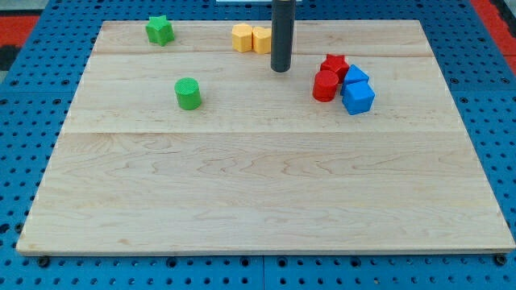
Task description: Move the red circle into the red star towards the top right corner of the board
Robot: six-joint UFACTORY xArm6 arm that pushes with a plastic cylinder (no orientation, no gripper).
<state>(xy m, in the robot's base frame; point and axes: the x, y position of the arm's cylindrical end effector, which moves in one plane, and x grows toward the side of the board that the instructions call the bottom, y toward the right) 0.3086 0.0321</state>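
Camera view is filled by a pale wooden board (266,185) laid on a blue pegboard (24,121). My tip (280,69), a bare rod end with nothing clamped, is seen in the upper middle, apart from every block, just right of two touching yellow blocks (251,39). At upper right the red circle (325,86) is pressed against the red star (334,65), with two blue blocks (357,90) touching them. A green cylinder (188,93) and a green star (160,30) are found at upper left.

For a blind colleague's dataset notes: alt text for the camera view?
My tip rests left of the red circle, which touches the red star beside two blue blocks; yellow blocks and green blocks lie left.
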